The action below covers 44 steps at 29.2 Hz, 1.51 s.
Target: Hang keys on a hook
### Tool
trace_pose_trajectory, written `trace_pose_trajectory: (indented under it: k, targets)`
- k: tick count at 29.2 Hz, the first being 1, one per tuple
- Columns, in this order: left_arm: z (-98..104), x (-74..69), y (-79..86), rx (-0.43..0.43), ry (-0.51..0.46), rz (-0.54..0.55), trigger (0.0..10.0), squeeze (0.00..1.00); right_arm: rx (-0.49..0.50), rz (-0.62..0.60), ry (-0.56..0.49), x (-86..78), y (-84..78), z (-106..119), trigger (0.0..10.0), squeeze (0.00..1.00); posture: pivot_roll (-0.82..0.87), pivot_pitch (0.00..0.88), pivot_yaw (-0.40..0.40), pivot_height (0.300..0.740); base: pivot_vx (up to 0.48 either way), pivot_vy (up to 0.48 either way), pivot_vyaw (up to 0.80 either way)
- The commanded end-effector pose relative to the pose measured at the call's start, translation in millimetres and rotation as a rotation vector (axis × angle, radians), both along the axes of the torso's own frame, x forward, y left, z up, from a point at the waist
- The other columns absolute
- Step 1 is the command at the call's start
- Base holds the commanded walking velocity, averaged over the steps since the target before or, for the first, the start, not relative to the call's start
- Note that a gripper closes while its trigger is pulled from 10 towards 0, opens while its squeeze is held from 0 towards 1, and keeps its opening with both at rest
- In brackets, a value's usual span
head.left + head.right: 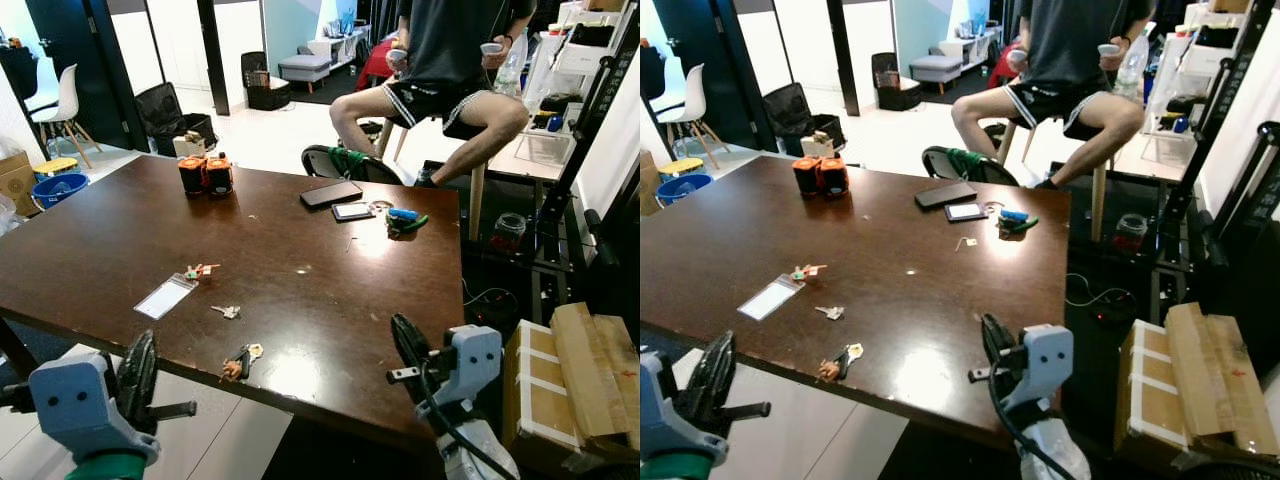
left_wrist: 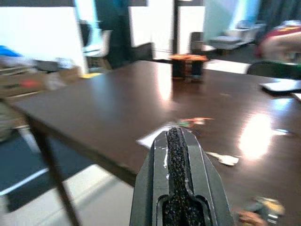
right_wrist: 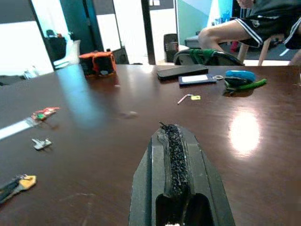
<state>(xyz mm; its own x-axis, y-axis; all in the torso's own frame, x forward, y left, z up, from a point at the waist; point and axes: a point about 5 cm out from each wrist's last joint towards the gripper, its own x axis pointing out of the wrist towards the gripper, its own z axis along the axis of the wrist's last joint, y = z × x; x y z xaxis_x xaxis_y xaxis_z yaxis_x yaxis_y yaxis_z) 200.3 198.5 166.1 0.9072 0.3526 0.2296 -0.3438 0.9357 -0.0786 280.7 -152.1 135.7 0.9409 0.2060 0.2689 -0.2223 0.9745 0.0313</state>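
Both grippers closed, left gripper (image 1: 140,375), right gripper (image 1: 408,345), keys (image 1: 241,362) on table (image 1: 120,230)

Both arms low at the near bench edge: left pincer (image 1: 137,377) and right pincer (image 1: 407,343) each with fingers pressed together, holding nothing, pointing forward off the bench (image 1: 120,230) surface.

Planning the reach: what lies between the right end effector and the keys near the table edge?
In the left eye view, bare tabletop separates the right end effector and the keys.
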Motion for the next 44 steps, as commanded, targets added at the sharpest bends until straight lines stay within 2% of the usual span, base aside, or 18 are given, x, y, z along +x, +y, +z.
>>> trace_pose_trajectory:
  k: [1,3,6,11,20,23,28,37,44]
  targets:
    - [-4,-3.7,8.6,0.039,0.031,0.067,10.0,0.00,-0.016,-0.027,0.027,-1.0,-2.1,-7,10.0,0.00,-0.03,0.000,0.126,0.740,0.000,0.000,0.00]
    - [-2,-5.2,13.6,0.035,0.031,0.094,10.0,0.00,-0.026,-0.052,0.045,-0.3,-6.2,-9,10.0,0.00,-0.03,0.000,0.128,0.740,0.000,0.000,0.00]
    - [-1,-1.0,5.9,-0.034,0.031,-0.004,10.0,0.00,-0.038,-0.057,0.086,-2.0,-8.5,-15,10.0,0.00,-0.03,0.000,0.128,0.740,0.000,0.000,0.00]
    - [-1,1.9,-2.4,-0.055,0.014,-0.069,10.0,0.00,-0.037,-0.045,0.105,-3.9,-6.4,-19,10.0,0.00,-0.03,0.000,0.134,0.740,0.000,0.000,0.00]
    - [-2,3.6,-8.6,-0.060,0.027,-0.079,10.0,0.00,-0.071,-0.064,0.120,-5.6,-5.2,-22,10.0,0.00,-0.04,0.000,0.139,0.740,0.000,0.000,0.00]
    - [-3,3.3,-8.8,-0.059,0.035,-0.083,10.0,0.00,-0.047,-0.072,0.172,-5.0,-5.9,-27,10.0,0.00,-0.04,0.000,0.139,0.740,0.000,0.000,0.00]
    - [-4,3.1,-9.5,-0.057,0.045,-0.096,10.0,0.00,-0.012,-0.059,0.195,-5.2,-6.0,-29,10.0,0.00,-0.04,0.000,0.139,0.740,0.000,0.000,-0.79]
    - [-5,3.6,-10.8,-0.064,0.047,-0.103,10.0,0.00,-0.018,-0.054,0.202,-6.2,-6.0,-30,10.0,0.00,-0.04,0.000,0.141,0.740,0.000,0.000,-0.80]
    - [-5,4.1,-11.1,-0.069,0.047,-0.109,10.0,0.00,-0.025,-0.046,0.197,-7.2,-5.3,-30,10.0,0.00,-0.04,0.000,0.139,0.740,0.000,0.000,0.00]
